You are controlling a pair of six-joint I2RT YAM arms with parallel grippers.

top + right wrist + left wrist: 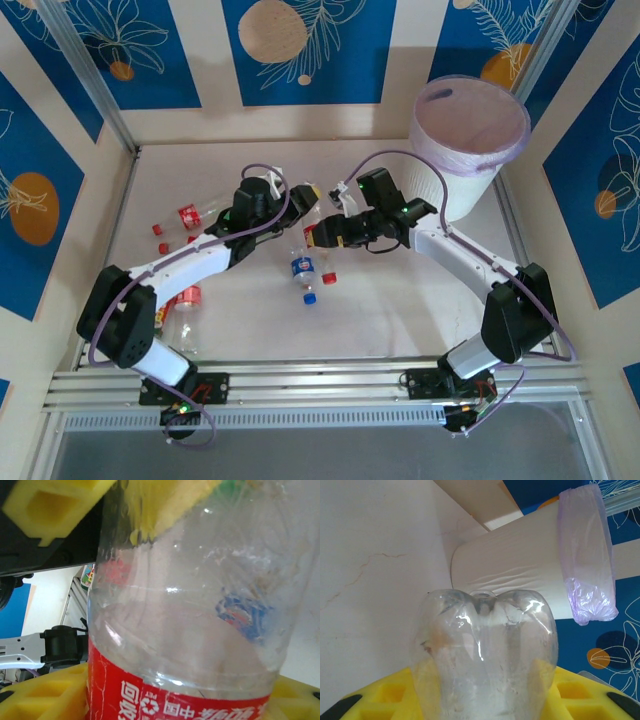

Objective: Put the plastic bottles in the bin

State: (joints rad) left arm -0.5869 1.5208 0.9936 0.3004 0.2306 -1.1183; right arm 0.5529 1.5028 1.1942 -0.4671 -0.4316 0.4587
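A clear plastic bottle (pixel 308 212) with a red label hangs above the middle of the table, between both arms. My left gripper (pixel 292 195) is opening around it; in the left wrist view its rounded base (pixel 485 630) sticks out past the yellow pads (pixel 380 695). My right gripper (pixel 318 235) holds the same bottle (pixel 190 620) from the other side, yellow pads (pixel 45 700) against the red label, the left gripper's pad (pixel 50 510) just above. The bin (pixel 468 140) stands at the far right, white with a lilac liner (pixel 585 555).
A blue-labelled bottle (pixel 303 270) lies below the grippers, with the held bottle's red cap (pixel 330 277) beside it in the top view. Two more red-labelled bottles (pixel 190 213) (pixel 186 298) and red caps (pixel 157 229) lie on the left. Blue patterned walls surround the table.
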